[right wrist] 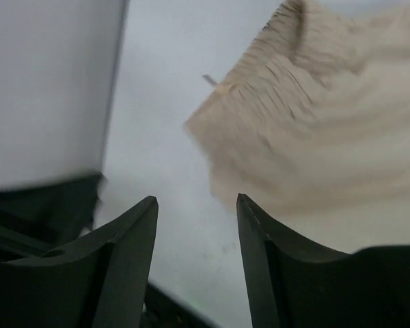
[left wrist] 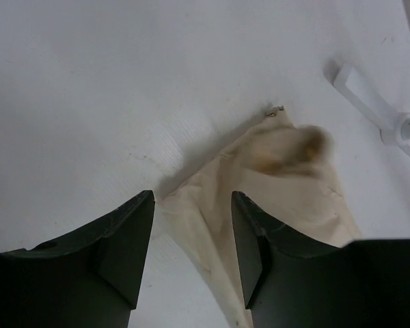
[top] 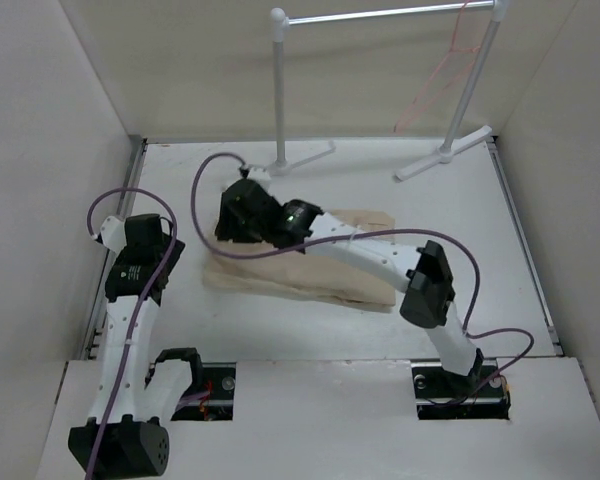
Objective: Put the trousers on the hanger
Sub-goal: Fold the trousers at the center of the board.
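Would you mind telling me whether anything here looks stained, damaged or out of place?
One thing: the trousers carry a blurred yellow-brown patch near their far corner in the left wrist view, unlike the plain beige around it; stain or tag, I cannot tell.

A white table (top: pixel 380 200) formed the floor of the enclosure, bounded by plain pale walls (top: pixel 50 150) on the left, back and right. A white tubular rack (top: pixel 278 90) stood at the far edge: two posts joined by a top bar, each post on a flat foot resting on the table. One foot (left wrist: pixel 364 98) showed in the left wrist view. A white ledge (top: pixel 320 420) ran along the near edge, with two rectangular cut-outs.
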Robot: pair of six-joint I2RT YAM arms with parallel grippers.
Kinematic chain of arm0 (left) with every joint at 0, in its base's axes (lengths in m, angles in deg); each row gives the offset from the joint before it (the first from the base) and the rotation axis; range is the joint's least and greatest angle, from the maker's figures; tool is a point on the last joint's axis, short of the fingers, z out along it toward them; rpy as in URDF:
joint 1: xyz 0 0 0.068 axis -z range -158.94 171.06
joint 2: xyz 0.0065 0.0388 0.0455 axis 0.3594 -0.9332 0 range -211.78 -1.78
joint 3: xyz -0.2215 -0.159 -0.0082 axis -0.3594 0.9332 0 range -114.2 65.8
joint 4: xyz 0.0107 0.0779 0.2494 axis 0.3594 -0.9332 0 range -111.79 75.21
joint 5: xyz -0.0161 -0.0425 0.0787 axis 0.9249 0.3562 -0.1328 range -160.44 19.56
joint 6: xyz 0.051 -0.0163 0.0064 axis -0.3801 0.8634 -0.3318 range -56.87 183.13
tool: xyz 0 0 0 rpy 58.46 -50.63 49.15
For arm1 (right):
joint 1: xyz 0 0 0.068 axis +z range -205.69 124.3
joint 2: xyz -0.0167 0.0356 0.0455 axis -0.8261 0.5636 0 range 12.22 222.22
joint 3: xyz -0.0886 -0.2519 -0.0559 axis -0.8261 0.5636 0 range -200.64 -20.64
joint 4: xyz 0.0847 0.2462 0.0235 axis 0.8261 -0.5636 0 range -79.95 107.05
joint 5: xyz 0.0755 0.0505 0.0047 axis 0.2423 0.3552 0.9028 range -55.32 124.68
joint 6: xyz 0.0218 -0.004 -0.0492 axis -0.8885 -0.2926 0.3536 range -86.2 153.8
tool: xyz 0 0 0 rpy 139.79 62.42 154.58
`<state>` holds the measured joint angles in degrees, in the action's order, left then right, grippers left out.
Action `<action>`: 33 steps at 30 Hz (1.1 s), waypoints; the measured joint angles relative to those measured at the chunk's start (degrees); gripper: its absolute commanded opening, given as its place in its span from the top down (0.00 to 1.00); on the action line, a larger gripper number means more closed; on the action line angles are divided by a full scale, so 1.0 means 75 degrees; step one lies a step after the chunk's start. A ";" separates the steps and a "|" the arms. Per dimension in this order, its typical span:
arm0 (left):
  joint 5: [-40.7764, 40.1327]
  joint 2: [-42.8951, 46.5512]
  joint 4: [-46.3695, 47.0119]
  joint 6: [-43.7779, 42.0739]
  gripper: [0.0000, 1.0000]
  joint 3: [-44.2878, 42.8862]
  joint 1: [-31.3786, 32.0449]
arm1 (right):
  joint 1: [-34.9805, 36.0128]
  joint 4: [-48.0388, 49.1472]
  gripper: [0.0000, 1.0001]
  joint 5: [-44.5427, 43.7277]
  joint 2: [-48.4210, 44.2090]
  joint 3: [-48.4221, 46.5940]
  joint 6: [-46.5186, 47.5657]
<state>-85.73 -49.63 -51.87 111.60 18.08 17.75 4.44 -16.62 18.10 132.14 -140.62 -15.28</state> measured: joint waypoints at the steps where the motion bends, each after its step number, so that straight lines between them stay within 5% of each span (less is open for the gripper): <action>1: -0.0087 0.0009 -0.0067 -0.0003 0.53 -0.0108 -0.0017 | 0.0201 -0.0108 0.41 0.0198 0.0216 0.0050 -0.0035; 7: -0.0603 -0.0122 0.0041 -0.0038 0.52 -0.0851 0.0082 | -0.0015 -0.0102 0.35 0.0775 -0.1224 0.2259 0.0038; 9: -0.0644 -0.0391 0.0300 -0.0041 0.52 -0.0921 0.0376 | -0.0743 0.0119 0.47 0.0833 -0.2597 0.3520 0.0114; 12: -0.0545 -0.1169 0.0796 -0.0026 0.52 -0.0927 0.1172 | -0.2092 0.0667 0.78 0.0778 -0.4712 0.5289 0.0221; 14: -0.0446 -0.1990 0.1209 -0.0006 0.52 -0.0927 0.1813 | -0.2736 0.1070 0.86 0.0828 -0.5858 0.6516 0.0224; 19: -0.0090 -0.4150 0.2291 0.0020 0.52 -0.0933 0.3089 | -0.3328 0.1603 0.83 0.1469 -0.6846 0.9262 0.0207; 23: 0.0067 -0.5036 0.3019 0.0082 0.52 -0.0667 0.3028 | -0.3888 0.1676 0.82 0.1818 -0.6694 1.0870 0.0152; 33: 0.0093 -0.4141 0.3442 0.0388 0.52 0.0976 0.1807 | -0.4112 0.2390 0.82 0.2130 -0.7440 1.2709 -0.0396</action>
<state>-85.03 -80.69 -26.06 114.50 25.40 31.30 -26.40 1.30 34.08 76.34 -45.30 -18.25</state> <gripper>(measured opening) 0.476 0.176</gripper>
